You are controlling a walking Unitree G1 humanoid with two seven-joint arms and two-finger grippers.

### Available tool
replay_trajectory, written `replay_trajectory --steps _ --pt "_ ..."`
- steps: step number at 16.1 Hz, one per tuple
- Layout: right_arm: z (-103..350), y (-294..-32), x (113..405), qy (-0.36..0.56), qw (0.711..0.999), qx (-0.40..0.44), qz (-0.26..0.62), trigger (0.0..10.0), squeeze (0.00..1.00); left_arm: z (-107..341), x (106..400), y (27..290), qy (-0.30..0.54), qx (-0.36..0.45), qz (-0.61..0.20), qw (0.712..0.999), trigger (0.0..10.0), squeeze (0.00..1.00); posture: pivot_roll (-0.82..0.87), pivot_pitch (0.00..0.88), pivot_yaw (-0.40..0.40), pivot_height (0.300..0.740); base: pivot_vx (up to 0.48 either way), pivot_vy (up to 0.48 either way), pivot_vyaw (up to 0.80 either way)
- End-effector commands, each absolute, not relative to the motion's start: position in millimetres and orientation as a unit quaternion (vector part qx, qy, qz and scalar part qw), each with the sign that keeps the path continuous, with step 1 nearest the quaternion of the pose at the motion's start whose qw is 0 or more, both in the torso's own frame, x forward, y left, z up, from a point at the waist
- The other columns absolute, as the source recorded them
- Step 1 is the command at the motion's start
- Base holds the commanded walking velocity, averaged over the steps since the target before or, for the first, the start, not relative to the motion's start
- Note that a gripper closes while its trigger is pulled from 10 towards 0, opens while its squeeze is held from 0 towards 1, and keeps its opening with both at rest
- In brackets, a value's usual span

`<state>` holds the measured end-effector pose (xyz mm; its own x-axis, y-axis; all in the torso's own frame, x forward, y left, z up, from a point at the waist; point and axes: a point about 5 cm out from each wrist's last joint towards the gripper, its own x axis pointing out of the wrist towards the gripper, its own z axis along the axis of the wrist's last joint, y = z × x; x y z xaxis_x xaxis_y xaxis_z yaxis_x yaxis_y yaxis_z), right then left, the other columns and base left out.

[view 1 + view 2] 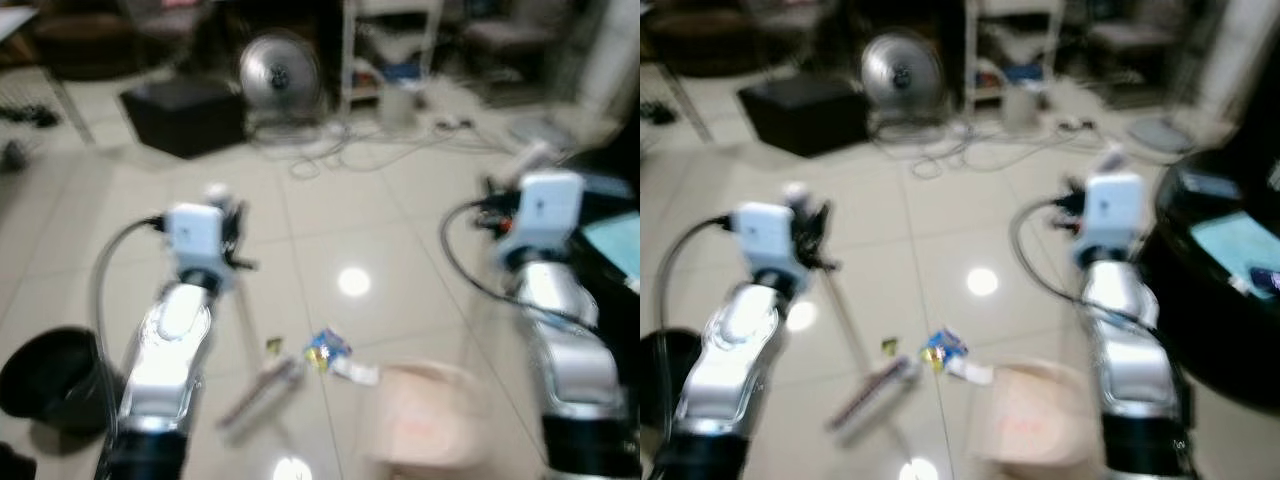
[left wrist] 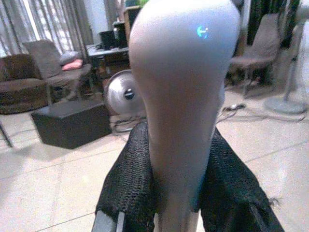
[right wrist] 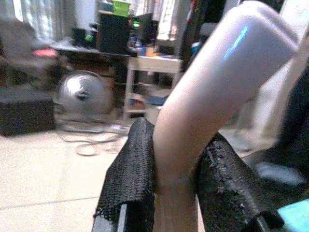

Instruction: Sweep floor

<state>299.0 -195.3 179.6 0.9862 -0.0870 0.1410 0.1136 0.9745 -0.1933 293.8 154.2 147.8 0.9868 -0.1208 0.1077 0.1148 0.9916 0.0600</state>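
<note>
Left gripper (image 2: 186, 193) with black mesh-covered fingers clamped on smooth rounded broom handle (image 2: 183, 96), broom head (image 1: 262, 388) down on glossy pale floor tiles (image 1: 330, 210) beside crumpled wrappers (image 1: 328, 350), right gripper (image 3: 176, 186) clamped on curved pinkish dustpan handle (image 3: 212, 92), boxy pink dustpan (image 1: 425, 415) near the wrappers, round black bin (image 1: 55, 378) by left arm

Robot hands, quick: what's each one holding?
Left gripper: shut on the pale broom handle.
Right gripper: shut on the pale pink dustpan handle.
</note>
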Motion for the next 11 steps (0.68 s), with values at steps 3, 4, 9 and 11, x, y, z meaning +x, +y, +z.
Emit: replay_trajectory --steps 3,4,9,11 --pt "189.4 -185.5 298.3 -0.096 0.993 -0.056 -0.032 10.0 0.0 156.7 295.5 163.6 -0.075 0.043 -0.038 0.996 10.0 0.0 0.0 0.015 0.01 0.74 0.389 0.0 0.0" --pt "188.6 -185.4 298.0 -0.095 0.994 -0.053 -0.031 10.0 0.0 156.4 295.3 164.0 -0.075 0.043 -0.037 0.996 10.0 0.0 0.0 0.012 0.014 0.74 0.39 0.0 0.0" --pt "188.9 -184.6 298.6 -0.101 0.994 -0.037 -0.029 10.0 0.0 157.4 296.3 167.1 -0.076 0.049 -0.033 0.995 10.0 0.0 0.01 0.011 0.016 0.74 0.389 0.0 0.0" --pt "190.7 -180.2 301.2 -0.111 0.993 -0.043 -0.012 10.0 0.0 157.3 295.3 173.4 -0.075 0.057 -0.015 0.995 10.0 0.0 0.02 0.013 0.017 0.74 0.388 0.0 0.0"
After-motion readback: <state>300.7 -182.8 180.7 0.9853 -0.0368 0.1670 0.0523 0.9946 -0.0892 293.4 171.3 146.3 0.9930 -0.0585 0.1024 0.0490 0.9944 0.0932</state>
